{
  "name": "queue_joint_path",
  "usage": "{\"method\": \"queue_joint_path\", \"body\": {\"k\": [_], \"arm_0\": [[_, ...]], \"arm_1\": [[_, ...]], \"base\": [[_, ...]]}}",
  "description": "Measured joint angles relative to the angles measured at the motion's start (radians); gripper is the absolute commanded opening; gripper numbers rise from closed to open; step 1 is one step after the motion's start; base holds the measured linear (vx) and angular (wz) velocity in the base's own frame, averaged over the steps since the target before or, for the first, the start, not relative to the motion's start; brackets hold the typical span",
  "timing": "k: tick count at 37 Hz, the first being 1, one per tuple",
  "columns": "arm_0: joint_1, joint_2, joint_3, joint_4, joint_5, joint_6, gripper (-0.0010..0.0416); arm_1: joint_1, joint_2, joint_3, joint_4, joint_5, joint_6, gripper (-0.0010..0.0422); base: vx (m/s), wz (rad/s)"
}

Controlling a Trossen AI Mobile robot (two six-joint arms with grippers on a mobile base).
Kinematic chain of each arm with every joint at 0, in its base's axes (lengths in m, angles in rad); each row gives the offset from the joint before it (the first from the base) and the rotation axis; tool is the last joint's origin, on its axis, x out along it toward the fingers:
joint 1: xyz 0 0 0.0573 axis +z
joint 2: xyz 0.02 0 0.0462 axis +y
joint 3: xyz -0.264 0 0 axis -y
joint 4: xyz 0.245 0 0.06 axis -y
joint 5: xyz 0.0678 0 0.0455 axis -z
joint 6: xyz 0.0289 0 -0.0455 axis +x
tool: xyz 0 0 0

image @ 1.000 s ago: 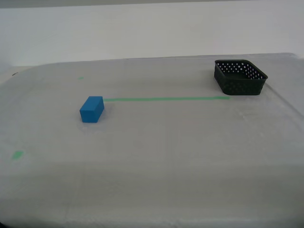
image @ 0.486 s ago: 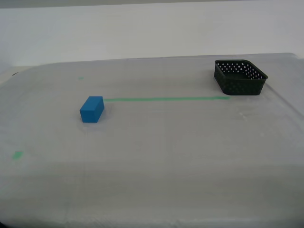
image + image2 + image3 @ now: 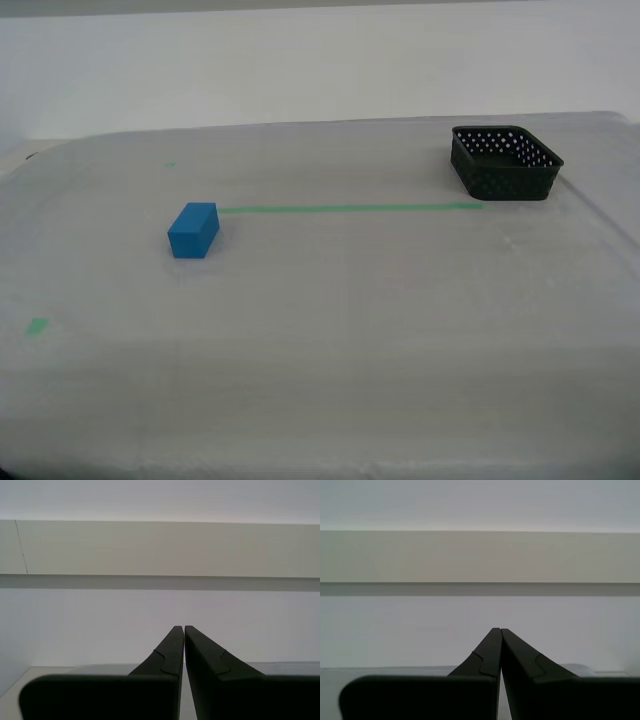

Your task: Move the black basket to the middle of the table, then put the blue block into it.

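My first gripper point(image 3: 500, 630) and my second gripper point(image 3: 184, 627) are both pointing at a bare wall, fingertips pressed together on nothing (neither arm is showing in the exterior view). Nothing looks started: the black basket point(image 3: 505, 162) is sitting at the table's point(image 3: 330, 340) upper right in the exterior view, the blue block point(image 3: 193, 230) left of centre, well apart.
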Motion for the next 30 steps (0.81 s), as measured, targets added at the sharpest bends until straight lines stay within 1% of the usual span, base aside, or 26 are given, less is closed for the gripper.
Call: {"method": "queue_joint_path", "body": {"k": [30], "arm_0": [[0.001,0.0,0.0,0.0,0.0,0.0,0.0]], "arm_1": [[0.0,0.0,0.0,0.0,0.0,0.0,0.0]], "base": [[0.0,0.0]]}}
